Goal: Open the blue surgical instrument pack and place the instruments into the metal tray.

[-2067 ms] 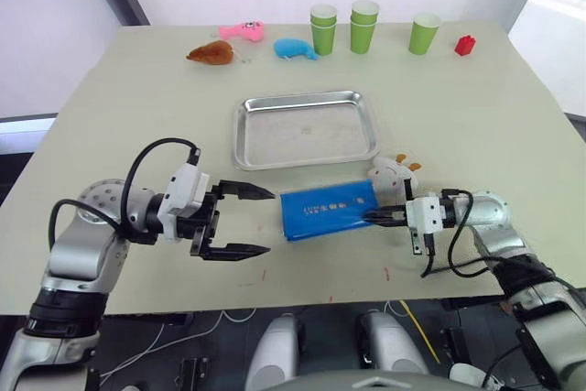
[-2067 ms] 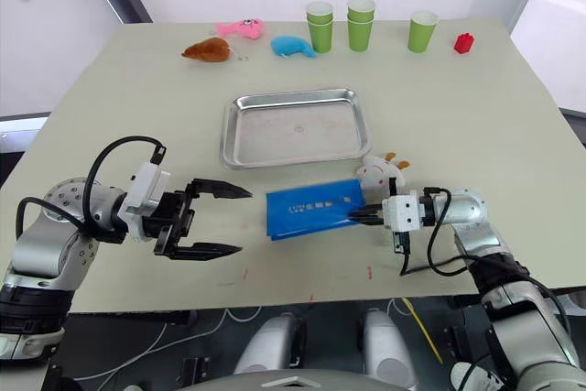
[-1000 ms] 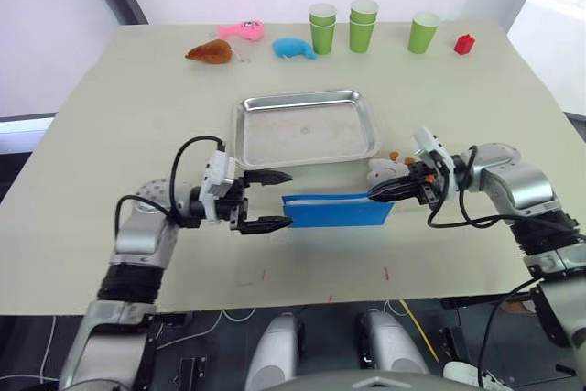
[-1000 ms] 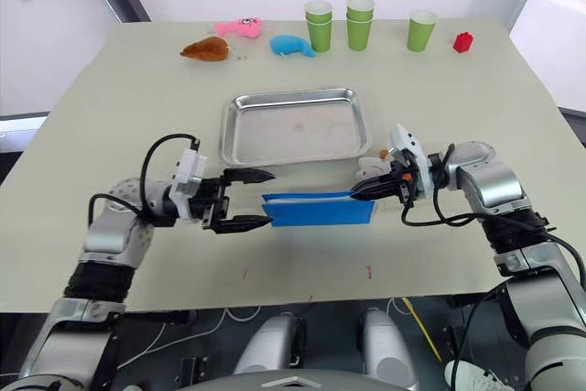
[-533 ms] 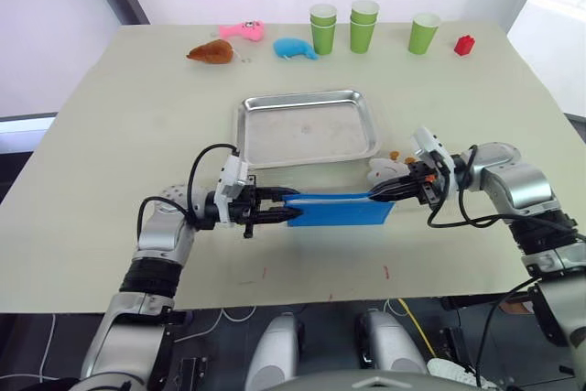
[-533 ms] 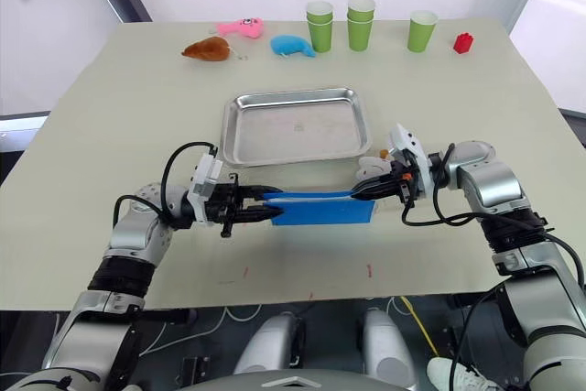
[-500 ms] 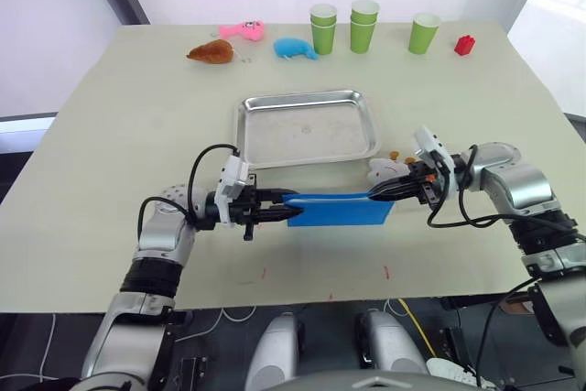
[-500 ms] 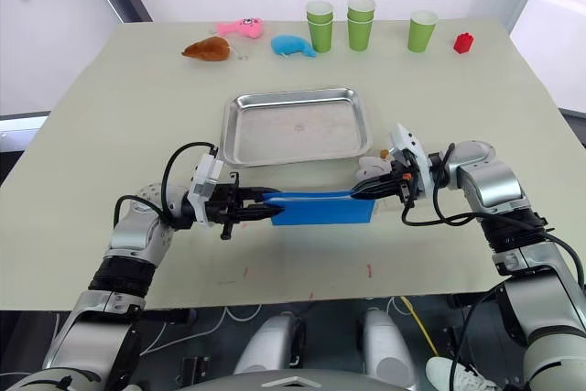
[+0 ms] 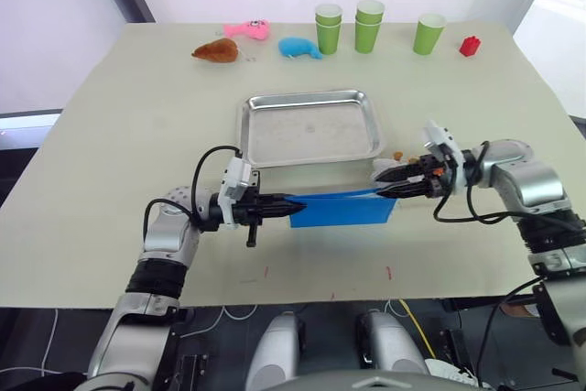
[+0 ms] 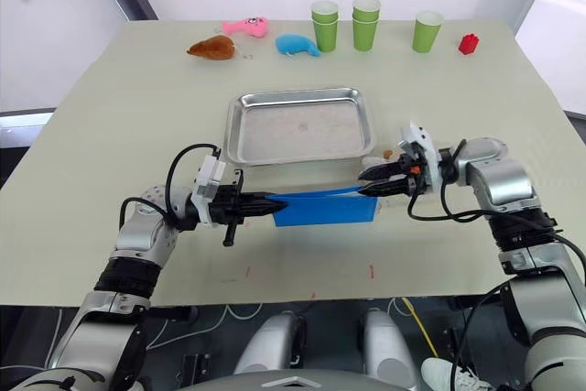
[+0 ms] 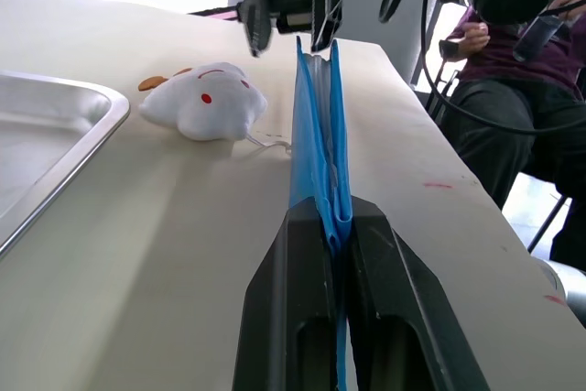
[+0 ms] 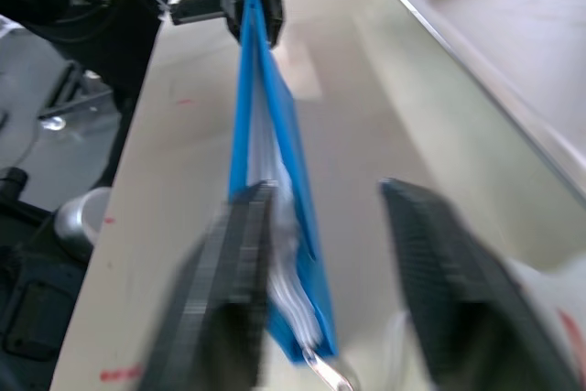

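Note:
The blue surgical instrument pack (image 9: 343, 212) stands on its long edge on the table, just in front of the metal tray (image 9: 311, 127), which holds nothing. My left gripper (image 9: 291, 205) is shut on the pack's left end; in the left wrist view both fingers pinch the blue fabric (image 11: 316, 125). My right gripper (image 9: 385, 189) is at the pack's right end with its fingers apart. There the pack (image 12: 275, 125) rests against one finger (image 12: 233, 254) only. The instruments are hidden inside, apart from a small silver tip (image 12: 320, 368) at the pack's near corner.
A white plush toy (image 9: 386, 169) lies against the right gripper, between it and the tray. Along the far edge stand green cups (image 9: 328, 27), a red block (image 9: 470, 45), and blue (image 9: 298, 48), pink (image 9: 245, 30) and brown (image 9: 215, 50) toys. A seated person (image 11: 513, 52) is off the table's near edge, to the right.
The left gripper reached the pack's left end and shut on it. The right gripper, shut on the right end until now, has spread its fingers.

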Robot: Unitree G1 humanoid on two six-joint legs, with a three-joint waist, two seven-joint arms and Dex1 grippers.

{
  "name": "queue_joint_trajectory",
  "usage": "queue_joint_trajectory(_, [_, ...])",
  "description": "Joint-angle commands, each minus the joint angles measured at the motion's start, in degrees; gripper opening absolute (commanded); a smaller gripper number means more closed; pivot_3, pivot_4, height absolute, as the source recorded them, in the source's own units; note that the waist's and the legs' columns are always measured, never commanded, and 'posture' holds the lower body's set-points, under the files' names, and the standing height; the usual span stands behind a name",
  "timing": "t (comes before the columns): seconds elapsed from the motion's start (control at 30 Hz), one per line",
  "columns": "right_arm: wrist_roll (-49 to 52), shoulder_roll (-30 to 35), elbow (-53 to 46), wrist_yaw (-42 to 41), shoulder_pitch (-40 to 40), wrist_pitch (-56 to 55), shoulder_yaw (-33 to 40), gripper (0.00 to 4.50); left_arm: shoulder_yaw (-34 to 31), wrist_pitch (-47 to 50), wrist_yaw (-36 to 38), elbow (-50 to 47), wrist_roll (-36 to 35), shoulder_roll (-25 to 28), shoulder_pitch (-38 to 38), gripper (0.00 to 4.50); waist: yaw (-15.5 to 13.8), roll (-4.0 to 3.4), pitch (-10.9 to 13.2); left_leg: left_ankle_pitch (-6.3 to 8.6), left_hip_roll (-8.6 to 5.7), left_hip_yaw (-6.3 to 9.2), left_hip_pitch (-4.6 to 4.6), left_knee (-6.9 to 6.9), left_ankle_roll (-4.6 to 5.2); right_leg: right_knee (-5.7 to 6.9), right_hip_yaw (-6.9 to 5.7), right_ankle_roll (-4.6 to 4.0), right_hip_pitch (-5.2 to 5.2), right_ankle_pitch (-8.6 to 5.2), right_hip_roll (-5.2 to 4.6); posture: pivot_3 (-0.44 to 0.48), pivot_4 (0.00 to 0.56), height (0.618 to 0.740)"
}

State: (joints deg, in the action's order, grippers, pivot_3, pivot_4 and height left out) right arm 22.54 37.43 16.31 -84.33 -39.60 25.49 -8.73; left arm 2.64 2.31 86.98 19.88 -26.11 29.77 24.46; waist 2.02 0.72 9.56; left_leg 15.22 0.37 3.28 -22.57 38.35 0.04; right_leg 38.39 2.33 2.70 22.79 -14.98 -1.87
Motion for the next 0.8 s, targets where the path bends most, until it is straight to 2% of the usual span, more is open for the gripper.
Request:
queue_joint_trajectory(0.03, [1.7,0.7,2.5,1.7,-0.3,-1.2,5.2,3.8,0.4,-1.4,1.2,1.2,1.2,0.4,0.0,0.0,0.0,0.0,0.0,0.0,-0.01,0.0,0.0,0.0,0.0,0.0,0.0,0.0,0.0,0.0,0.0,0.0,0.15,0.74])
queue_joint_trajectory(0.07, [2.0,0.4,3.8,2.4,-0.7,-1.3,6.3,4.37,0.4,-1.5,1.2,1.4,1.2,0.3,0.1,0.0,0.0,0.0,0.0,0.0,-0.01,0.0,0.0,0.0,0.0,0.0,0.0,0.0,0.0,0.0,0.0,0.0,0.15,0.74])
queue_joint_trajectory(0.1, [1.9,0.0,5.6,3.3,-1.2,-2.1,7.2,4.45,0.4,-1.5,1.2,1.5,1.3,0.3,0.3,0.0,0.0,0.0,0.0,0.0,-0.01,-0.01,0.0,0.0,0.0,0.0,0.0,0.0,0.0,0.0,0.0,0.0,0.15,0.74])
queue_joint_trajectory(0.27, [-6.0,-2.3,15.4,12.9,-1.8,-13.6,7.3,4.45,0.5,-2.2,1.4,2.6,1.4,0.2,0.9,0.0,0.1,-0.02,0.0,0.0,-0.01,-0.04,0.01,-0.01,0.0,0.02,0.02,0.0,0.0,0.0,0.01,0.0,0.15,0.74])
queue_joint_trajectory(0.5, [-11.9,-3.3,19.7,15.2,-0.2,-15.2,3.9,4.45,0.6,-2.6,0.9,2.9,1.7,-0.2,1.6,0.0,0.2,-0.04,0.0,0.0,-0.01,-0.06,0.01,-0.01,0.0,0.02,0.04,0.0,0.0,0.0,0.01,0.0,0.15,0.74])
queue_joint_trajectory(0.57, [-11.4,-3.2,19.5,14.0,0.1,-13.7,4.1,3.48,0.6,-2.6,0.7,2.8,1.7,-0.4,1.6,0.0,0.2,-0.04,0.0,0.0,-0.01,-0.06,0.01,0.0,0.0,0.04,0.04,0.0,0.0,0.0,0.01,0.0,0.15,0.74])
queue_joint_trajectory(0.6, [-10.6,-3.0,18.7,13.0,0.4,-12.1,4.4,3.23,0.5,-2.5,0.6,2.7,1.7,-0.4,1.5,0.0,0.2,-0.05,0.0,0.0,-0.02,-0.06,0.01,0.0,0.0,0.04,0.04,0.0,0.0,0.0,0.01,0.0,0.15,0.74])
queue_joint_trajectory(0.63, [-9.6,-2.8,17.9,12.0,0.7,-10.2,4.9,2.62,0.3,-2.4,0.4,2.7,1.6,-0.5,1.5,0.0,0.2,-0.04,0.0,0.0,-0.02,-0.05,0.01,0.0,0.0,0.04,0.04,0.0,0.0,0.0,0.01,0.0,0.15,0.74])
queue_joint_trajectory(0.7, [-7.9,-1.9,15.7,10.4,1.5,-6.2,5.6,1.99,0.1,-2.4,0.2,2.6,1.4,-0.6,1.3,0.0,0.1,-0.05,0.0,0.0,-0.02,-0.03,0.01,0.0,0.0,0.04,0.03,0.0,-0.01,0.0,0.01,0.0,0.15,0.74])
queue_joint_trajectory(0.77, [-5.5,-0.9,12.8,9.3,2.7,-1.4,6.7,0.86,0.1,-2.5,0.1,2.6,1.5,-0.8,1.1,0.0,-0.1,-0.06,0.0,0.0,-0.02,-0.02,0.01,0.0,0.0,0.04,0.02,0.0,-0.01,0.0,0.0,0.0,0.15,0.74])
queue_joint_trajectory(0.8, [-4.4,-0.6,11.6,9.2,3.2,0.4,7.4,0.49,0.1,-2.5,0.0,2.6,1.5,-0.8,1.1,0.0,-0.1,-0.06,0.0,0.0,-0.02,-0.01,0.0,0.01,0.0,0.04,0.02,0.0,-0.01,0.0,0.0,0.0,0.15,0.74])
